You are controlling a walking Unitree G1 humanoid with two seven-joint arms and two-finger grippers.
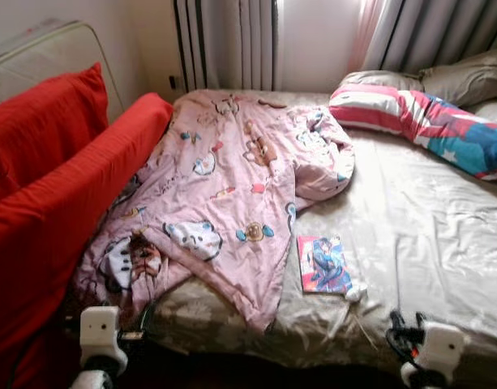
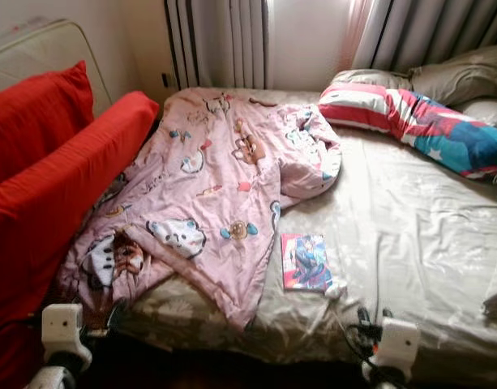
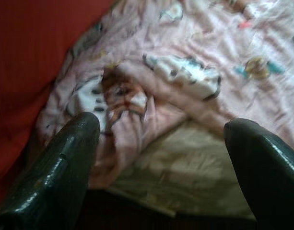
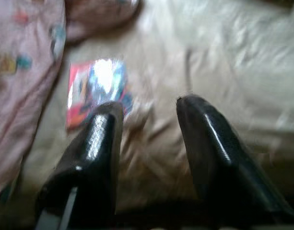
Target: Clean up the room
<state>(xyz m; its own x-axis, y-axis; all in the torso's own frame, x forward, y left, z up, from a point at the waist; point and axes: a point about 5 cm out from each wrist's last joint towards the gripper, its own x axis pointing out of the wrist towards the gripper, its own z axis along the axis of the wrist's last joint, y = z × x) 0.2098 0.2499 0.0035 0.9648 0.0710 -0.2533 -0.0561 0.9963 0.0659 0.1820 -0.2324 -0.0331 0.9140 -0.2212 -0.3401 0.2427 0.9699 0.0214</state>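
Note:
A pink cartoon quilt lies crumpled over the left half of the bed, its corner hanging over the front edge. A colourful book rests on the beige sheet beside the quilt, with a small white wad at its lower corner. My left gripper is open, low at the bed's front edge before the quilt corner. My right gripper is open too, held near the front edge and pointing toward the book.
A red sofa with a red cushion stands tight against the bed's left side. A striped red, white and blue pillow and grey pillows lie at the head. Curtains hang behind.

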